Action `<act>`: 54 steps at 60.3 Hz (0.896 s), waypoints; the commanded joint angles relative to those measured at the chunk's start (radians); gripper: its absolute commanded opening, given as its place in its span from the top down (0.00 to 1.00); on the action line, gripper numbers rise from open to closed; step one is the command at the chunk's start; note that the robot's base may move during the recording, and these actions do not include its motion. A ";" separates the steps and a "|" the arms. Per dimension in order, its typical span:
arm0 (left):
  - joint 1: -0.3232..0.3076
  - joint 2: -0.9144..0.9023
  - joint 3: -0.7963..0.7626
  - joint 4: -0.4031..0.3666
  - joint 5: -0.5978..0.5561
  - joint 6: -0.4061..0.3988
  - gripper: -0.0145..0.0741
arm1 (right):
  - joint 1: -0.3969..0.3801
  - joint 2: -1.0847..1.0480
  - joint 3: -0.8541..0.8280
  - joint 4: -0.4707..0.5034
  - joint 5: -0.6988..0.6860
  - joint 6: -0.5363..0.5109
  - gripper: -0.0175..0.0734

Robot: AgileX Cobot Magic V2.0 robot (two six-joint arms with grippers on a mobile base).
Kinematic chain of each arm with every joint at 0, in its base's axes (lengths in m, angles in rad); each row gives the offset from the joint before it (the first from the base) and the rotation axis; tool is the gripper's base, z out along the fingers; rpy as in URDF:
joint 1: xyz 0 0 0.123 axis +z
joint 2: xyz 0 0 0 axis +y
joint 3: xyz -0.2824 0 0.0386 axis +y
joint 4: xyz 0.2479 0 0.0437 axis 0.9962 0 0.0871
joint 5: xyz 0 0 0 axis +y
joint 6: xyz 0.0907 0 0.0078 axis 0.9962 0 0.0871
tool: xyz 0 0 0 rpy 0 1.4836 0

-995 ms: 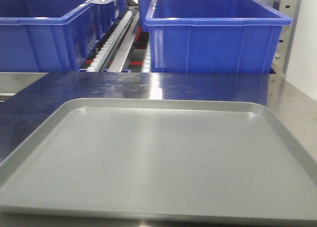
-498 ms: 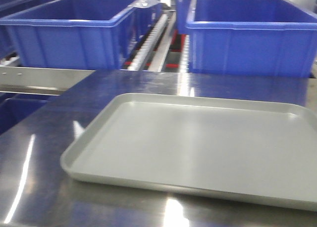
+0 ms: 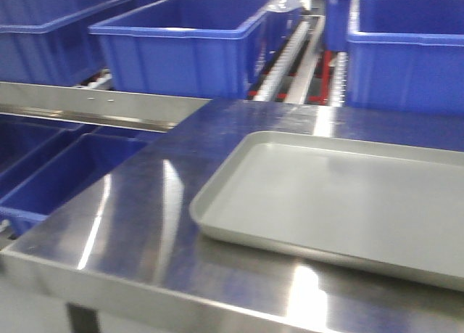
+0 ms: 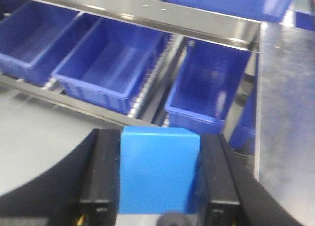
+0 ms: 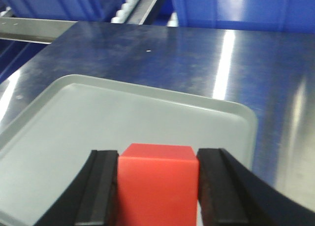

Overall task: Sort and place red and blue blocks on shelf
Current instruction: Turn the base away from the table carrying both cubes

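L gripper (image 4: 160,154) pinches the blue block (image 4: 158,179) facing the shelf (image 4: 147,12) and its blue bins (image 4: 113,73), R gripper (image 5: 156,162) pinches the red block (image 5: 156,189) over the grey tray (image 5: 147,94); I judge both light, stiff, matte, non-slip, so opp. flat faces, centred, w/ modest squeeze, suit me.

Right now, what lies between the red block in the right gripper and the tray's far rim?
In the right wrist view, only bare tray floor lies between the red block and that rim.

Glossy brushed-steel table (image 3: 145,224), matte grey tray (image 3: 217,224), shiny plastic bins (image 3: 181,57)
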 commanded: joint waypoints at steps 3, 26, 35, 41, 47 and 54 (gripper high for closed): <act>0.002 0.003 -0.027 0.002 -0.087 -0.001 0.70 | -0.006 0.004 -0.030 -0.005 -0.087 -0.005 0.74; 0.002 0.003 -0.027 0.002 -0.087 -0.001 0.70 | -0.006 0.004 -0.030 -0.005 -0.087 -0.005 0.74; 0.002 0.003 -0.027 0.002 -0.087 -0.001 0.70 | -0.006 0.004 -0.030 -0.005 -0.087 -0.005 0.74; 0.002 0.003 -0.027 0.002 -0.087 -0.001 0.70 | -0.006 0.004 -0.030 -0.005 -0.087 -0.005 0.74; 0.002 0.003 -0.027 0.002 -0.087 -0.001 0.70 | -0.006 0.004 -0.030 -0.005 -0.087 -0.005 0.74; 0.002 0.003 -0.027 0.002 -0.087 -0.001 0.70 | -0.006 0.004 -0.030 -0.005 -0.087 -0.005 0.74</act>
